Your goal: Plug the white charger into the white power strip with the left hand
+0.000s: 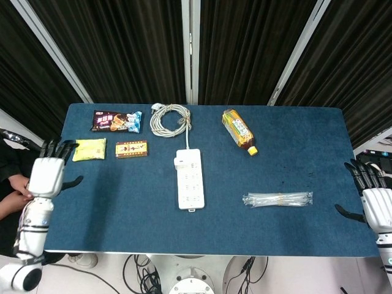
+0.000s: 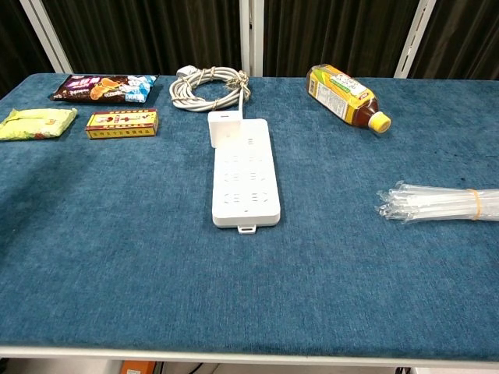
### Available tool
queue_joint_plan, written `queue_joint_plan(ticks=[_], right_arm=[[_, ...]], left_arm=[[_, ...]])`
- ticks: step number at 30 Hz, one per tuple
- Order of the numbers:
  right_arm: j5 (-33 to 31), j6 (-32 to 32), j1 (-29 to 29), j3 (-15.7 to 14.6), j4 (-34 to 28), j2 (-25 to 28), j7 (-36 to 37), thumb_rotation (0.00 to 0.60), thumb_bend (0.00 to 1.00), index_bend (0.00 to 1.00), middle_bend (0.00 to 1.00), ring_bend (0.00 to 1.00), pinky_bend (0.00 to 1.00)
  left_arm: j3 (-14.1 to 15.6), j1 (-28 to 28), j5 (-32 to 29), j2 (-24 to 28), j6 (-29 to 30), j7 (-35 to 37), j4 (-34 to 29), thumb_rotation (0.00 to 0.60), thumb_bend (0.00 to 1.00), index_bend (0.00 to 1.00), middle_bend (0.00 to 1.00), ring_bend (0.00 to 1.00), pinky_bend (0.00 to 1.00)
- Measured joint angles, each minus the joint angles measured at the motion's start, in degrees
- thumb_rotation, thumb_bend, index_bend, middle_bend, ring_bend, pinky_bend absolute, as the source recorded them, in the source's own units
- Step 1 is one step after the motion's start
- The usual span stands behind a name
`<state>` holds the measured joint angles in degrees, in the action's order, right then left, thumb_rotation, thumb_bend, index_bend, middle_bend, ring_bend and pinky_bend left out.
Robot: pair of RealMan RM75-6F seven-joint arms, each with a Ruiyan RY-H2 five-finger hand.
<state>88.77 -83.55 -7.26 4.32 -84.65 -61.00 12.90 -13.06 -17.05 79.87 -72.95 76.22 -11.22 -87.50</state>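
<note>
Bare cloth around power strip (image 2: 245, 173); coiled cable (image 2: 209, 84) just behind.

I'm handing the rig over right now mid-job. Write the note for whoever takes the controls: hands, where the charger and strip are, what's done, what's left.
Left hand: open, holds nothing, at the table's left edge, well clear of the strip.
Right hand: open, holds nothing, at the right edge.
White charger: stands on the far left corner of the white power strip, apparently seated in a socket.
Strip lies mid-table, its coiled cable behind it.
Done: the plug-in looks complete, and the left hand is off the charger.
Left: only confirm that the charger is fully seated; the views cannot show the prongs.
</note>
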Motion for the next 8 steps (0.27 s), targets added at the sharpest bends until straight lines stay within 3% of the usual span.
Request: queue_joint_plan(ticks=[8], right_arm=[[1.2,0.2,-0.3,-1.0,1.1,-2.0,-2.0,0.600,0.07,0.00,0.00,0.00,0.00]], left_arm=[[7.6,9.7,2.8,3.9,10.5,-3.0,-6.3,0.600,0.06,0.11,0.05,0.00,0.00]])
